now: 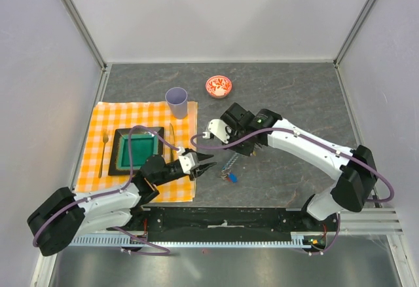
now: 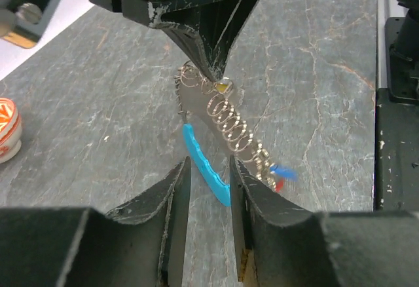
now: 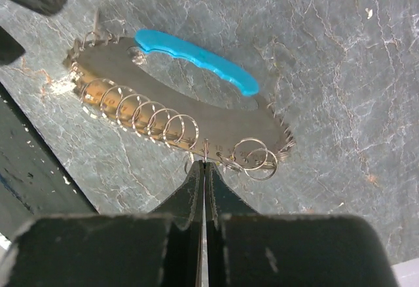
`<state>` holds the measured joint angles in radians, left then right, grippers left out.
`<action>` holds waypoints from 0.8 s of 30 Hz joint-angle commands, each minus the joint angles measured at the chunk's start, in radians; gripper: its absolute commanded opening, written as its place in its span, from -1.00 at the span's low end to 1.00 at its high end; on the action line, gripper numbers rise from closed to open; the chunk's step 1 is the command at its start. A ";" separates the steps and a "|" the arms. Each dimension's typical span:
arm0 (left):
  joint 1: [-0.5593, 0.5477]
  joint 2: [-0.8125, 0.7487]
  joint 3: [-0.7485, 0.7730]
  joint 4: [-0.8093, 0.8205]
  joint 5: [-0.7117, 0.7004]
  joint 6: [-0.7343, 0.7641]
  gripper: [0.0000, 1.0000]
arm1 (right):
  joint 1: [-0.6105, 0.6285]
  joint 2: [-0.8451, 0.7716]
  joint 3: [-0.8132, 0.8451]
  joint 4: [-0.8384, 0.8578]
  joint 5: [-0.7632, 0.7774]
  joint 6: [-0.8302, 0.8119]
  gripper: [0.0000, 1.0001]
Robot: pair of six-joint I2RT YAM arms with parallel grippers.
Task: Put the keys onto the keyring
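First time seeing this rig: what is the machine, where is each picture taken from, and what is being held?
Two robot arms are bolted to a table. One picture looks down from above; the other two come from cameras on the arms' wrists. The right gripper is shut on the keyring, a flat grey metal crescent with wire rings, a light-blue handle and a blue tag. The left gripper is open, close by the crescent. Elsewhere are a checked cloth with a green plate, fork and knife, a cup and a red bowl.

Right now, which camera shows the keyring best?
Right wrist: the whole keyring is close and sharp, blue handle included. Left wrist sees it foreshortened, partly behind the left gripper. Top external shows only a small glint.
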<state>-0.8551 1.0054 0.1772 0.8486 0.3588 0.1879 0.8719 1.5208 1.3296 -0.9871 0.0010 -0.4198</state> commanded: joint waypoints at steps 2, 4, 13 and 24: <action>-0.002 -0.099 -0.059 0.020 -0.047 -0.016 -0.24 | 0.018 0.053 0.029 0.034 0.002 -0.030 -1.00; -0.002 -0.132 -0.080 0.004 -0.040 -0.040 -0.22 | 0.027 0.102 0.037 0.041 0.002 -0.037 -1.00; -0.004 -0.258 -0.087 -0.152 -0.093 -0.062 -0.14 | 0.036 0.262 0.095 0.140 -0.022 -0.092 -1.00; -0.002 -0.085 -0.032 -0.108 -0.060 -0.059 -0.10 | 0.035 0.236 -0.022 0.241 -0.088 -0.077 -0.54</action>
<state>-0.8551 0.8818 0.0929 0.7200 0.2939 0.1467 0.9005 1.7962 1.3533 -0.8150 -0.0353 -0.5022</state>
